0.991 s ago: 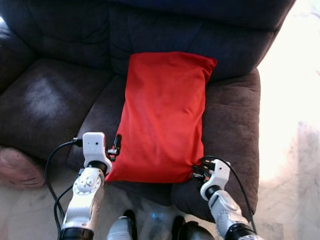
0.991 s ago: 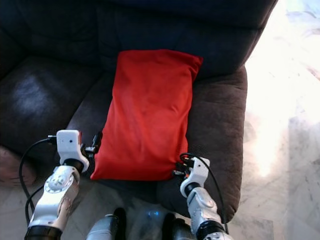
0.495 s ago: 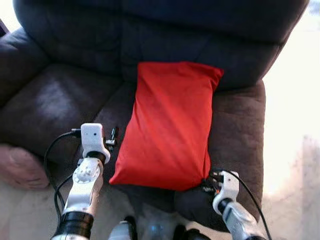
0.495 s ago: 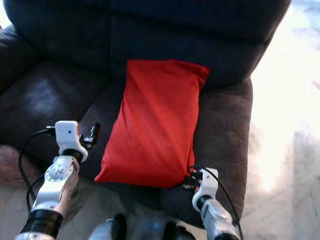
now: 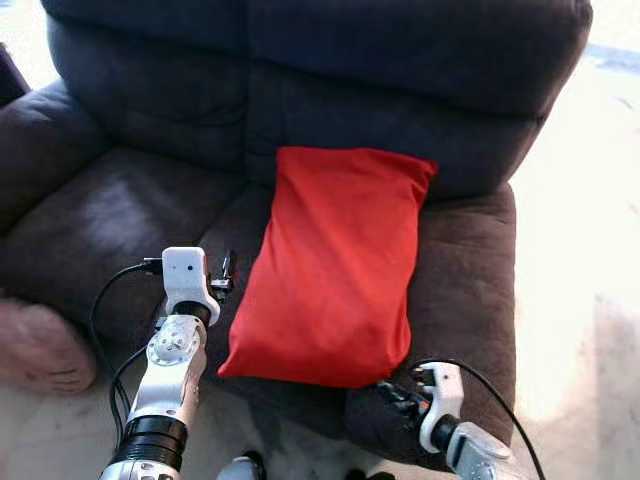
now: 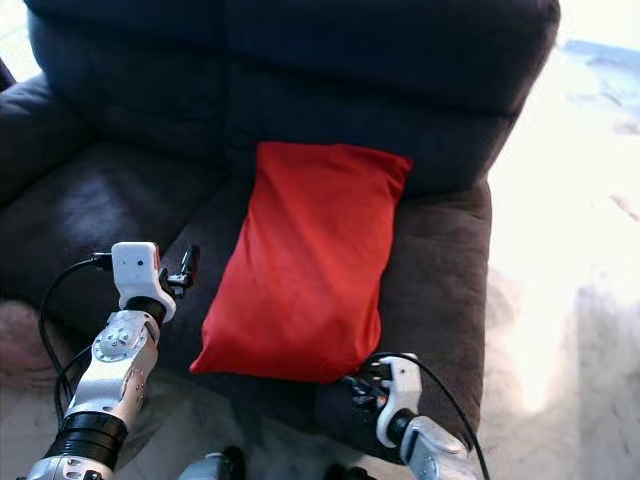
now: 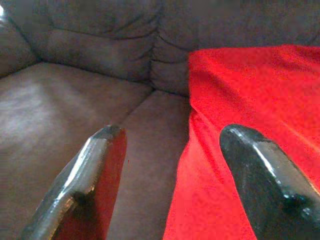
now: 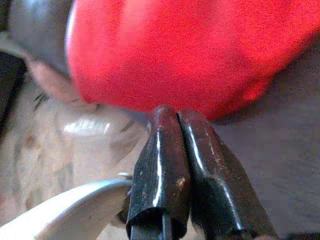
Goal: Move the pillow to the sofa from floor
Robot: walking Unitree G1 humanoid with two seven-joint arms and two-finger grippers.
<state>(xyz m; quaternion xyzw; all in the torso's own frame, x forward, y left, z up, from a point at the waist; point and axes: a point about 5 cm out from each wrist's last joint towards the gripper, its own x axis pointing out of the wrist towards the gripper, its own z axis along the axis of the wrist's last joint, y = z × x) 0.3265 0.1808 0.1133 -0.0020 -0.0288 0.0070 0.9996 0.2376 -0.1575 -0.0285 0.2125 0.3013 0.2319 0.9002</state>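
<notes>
The red pillow (image 5: 335, 265) lies on the dark sofa's seat (image 5: 110, 210), its far end propped against the backrest. My left gripper (image 5: 225, 272) hovers over the seat just left of the pillow, open, with nothing between its fingers (image 7: 100, 170); the pillow's edge (image 7: 240, 100) runs beside one finger. My right gripper (image 5: 392, 395) hangs at the seat's front edge, just this side of the pillow's near right corner, apart from it. Its fingers (image 8: 170, 150) are pressed shut on nothing, with the pillow (image 8: 175, 50) ahead of them.
The sofa's backrest (image 5: 330, 60) rises behind the pillow, and an armrest (image 5: 40, 130) bulges at the left. A pinkish rounded thing (image 5: 40, 350) sits on the floor at the lower left. Bright pale floor (image 5: 580, 250) spreads to the right of the sofa.
The camera has pulled back and tilted up. Both grippers have come away from the pillow's near edge; the right one has drawn back from the corner. The pillow stays on the seat.
</notes>
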